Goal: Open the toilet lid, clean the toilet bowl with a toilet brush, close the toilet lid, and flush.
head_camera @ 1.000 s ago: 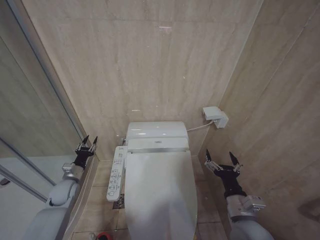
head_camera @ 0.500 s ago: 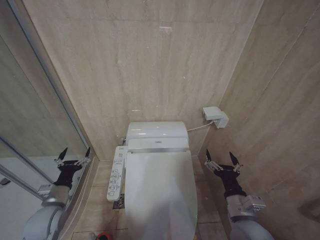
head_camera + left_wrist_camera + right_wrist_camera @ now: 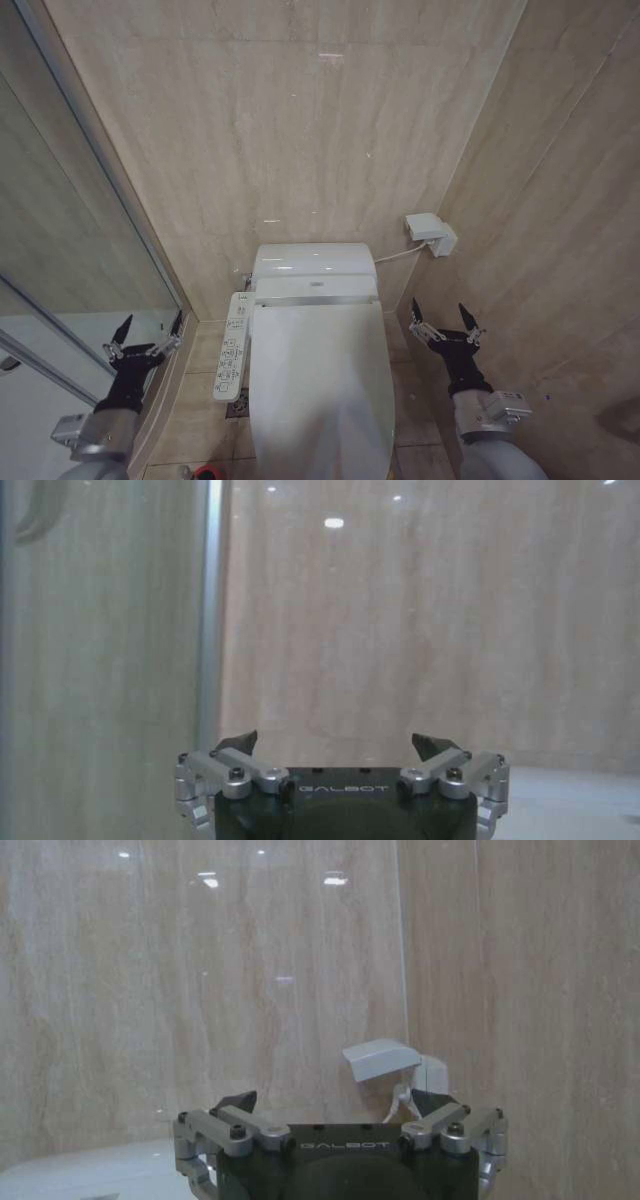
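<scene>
The toilet lid (image 3: 320, 385) is down, a glossy white oval covering the seat and the toilet bowl, which is hidden beneath it. My left gripper (image 3: 150, 330) hangs open to the left of the toilet, beside the glass shower wall, with nothing between its fingers; in the left wrist view the left gripper (image 3: 340, 742) faces the beige wall. My right gripper (image 3: 444, 316) is open and empty to the right of the lid; in the right wrist view the right gripper (image 3: 335, 1102) points at the back wall. A red holder cup (image 3: 205, 472) peeks in at the floor's near edge.
A white control panel (image 3: 232, 346) juts out along the toilet's left side. The tank cover (image 3: 313, 265) stands against the back wall. A white wall box (image 3: 431, 232) with a cable hangs at the right corner. The glass shower partition (image 3: 70, 250) bounds the left.
My left gripper has pulled back and to the left, away from the toilet toward the glass partition, and turned so its open fingers show. The right arm has not moved.
</scene>
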`<state>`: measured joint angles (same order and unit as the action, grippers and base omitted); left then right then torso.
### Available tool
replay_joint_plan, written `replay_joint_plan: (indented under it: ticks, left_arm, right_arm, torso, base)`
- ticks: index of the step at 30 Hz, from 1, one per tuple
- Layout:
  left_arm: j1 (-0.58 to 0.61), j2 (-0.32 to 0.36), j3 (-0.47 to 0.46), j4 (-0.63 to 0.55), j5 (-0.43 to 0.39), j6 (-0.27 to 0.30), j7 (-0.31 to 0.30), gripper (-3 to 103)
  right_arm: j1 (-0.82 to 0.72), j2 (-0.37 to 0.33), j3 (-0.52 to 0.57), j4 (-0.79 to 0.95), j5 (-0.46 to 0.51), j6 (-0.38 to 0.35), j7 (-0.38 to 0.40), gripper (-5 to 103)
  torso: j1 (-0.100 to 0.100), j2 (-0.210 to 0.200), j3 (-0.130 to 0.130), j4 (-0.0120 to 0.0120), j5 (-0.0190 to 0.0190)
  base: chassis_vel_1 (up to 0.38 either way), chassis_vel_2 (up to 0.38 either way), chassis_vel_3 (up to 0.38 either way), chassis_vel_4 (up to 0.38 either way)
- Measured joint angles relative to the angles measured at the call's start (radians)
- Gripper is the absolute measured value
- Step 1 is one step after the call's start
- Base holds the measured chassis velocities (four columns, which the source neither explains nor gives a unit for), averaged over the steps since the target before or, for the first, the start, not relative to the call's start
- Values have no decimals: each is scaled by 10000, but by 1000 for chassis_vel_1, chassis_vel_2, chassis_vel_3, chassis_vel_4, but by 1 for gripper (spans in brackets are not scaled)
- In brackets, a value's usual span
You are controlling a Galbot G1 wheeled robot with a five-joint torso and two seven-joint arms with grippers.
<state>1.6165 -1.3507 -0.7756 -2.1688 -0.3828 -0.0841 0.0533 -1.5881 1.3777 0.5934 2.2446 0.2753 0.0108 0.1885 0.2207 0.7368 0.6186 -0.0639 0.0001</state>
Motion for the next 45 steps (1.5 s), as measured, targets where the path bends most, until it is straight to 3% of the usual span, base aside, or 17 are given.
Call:
replay_joint_plan:
  ticks: [9,25,30,45]
  left_arm:
    - [567,-81,582,-803,288,21,-51,100]
    - [505,490,384,-549,-134,-353,-34,100]
    - [346,625,480,-532,-387,-163,-83,100]
    - [40,725,915,-370,-134,63,-288,100]
  right_arm:
    - [0,0,0,0,0,0,0,100]
    - [0,0,0,0,0,0,0,100]
    - [0,0,0,0,0,0,0,100]
    - [0,0,0,0,0,0,0,100]
  torso:
    - [0,0,0,0,0]
    - [0,0,1,0,-2]
    - [0,0,1,1,-2]
    - [0,0,1,0,-1]
  base:
    - [0,0,0,0]
    - [0,0,0,0]
    - [0,0,0,0]
    - [0,0,0,0]
